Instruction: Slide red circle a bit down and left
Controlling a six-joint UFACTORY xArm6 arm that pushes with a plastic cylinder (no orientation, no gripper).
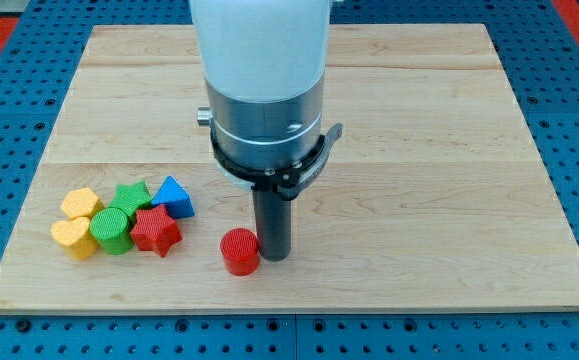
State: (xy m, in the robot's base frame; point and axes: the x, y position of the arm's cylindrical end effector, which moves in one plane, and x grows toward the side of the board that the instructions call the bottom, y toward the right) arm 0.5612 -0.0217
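My tip [274, 257] seems to touch the one red circle [239, 251]; six other blocks cluster left; no claw shows.

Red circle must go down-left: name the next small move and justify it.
Probably lift my tip slightly toward the view's top, then push down-left. It sits against the red circle on its right, level with it, so pushing now would drive it mostly left, toward the red star.

Our arm's white upper body [259, 40] is cut off by the view's top. Our rod [272, 222] hides part of the wooden board [449, 150] behind it. The red circle [239, 251] overlaps my tip [274, 258], so contact cannot be confirmed. The green star [131, 194] is partly hidden by neighbouring blocks.
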